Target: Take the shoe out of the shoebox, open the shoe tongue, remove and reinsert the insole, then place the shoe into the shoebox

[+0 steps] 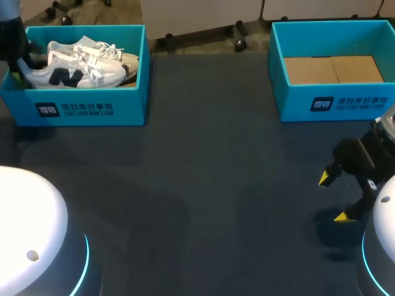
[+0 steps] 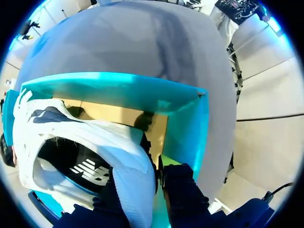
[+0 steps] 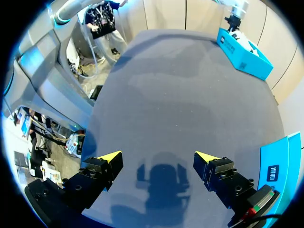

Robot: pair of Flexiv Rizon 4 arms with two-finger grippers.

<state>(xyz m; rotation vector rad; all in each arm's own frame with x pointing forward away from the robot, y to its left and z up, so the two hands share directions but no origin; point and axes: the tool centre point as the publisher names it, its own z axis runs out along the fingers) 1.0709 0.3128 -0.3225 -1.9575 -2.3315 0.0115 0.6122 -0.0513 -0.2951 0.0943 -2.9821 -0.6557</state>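
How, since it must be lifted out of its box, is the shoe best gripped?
By the heel collar, from above at the left end of the shoebox: the shoe sits heel there, opening upward, and the collar is a thin rim.

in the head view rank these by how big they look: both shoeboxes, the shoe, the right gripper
1. left shoebox and right shoebox: about alike, no ranking between them
2. shoe
3. right gripper
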